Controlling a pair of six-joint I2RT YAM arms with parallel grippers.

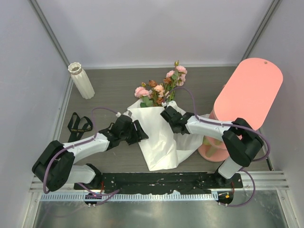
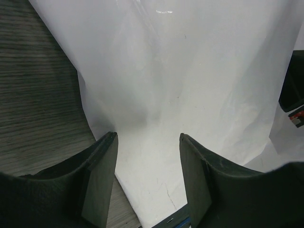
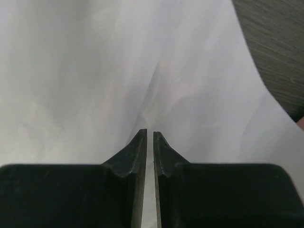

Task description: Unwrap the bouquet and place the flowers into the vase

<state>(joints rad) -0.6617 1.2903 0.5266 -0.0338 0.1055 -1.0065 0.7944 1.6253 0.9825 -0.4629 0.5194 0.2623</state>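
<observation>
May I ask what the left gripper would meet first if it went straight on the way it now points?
The paper, almost at once: it lies just beyond the left gripper and seems to reach between its open fingers.

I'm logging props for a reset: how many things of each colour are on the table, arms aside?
White: 2 (vase, wrapping paper)
Black: 1 (ribbon)
Pink: 1 (tiered stand)
Mixed colours: 1 (bunch of flowers)
Total: 5
</observation>
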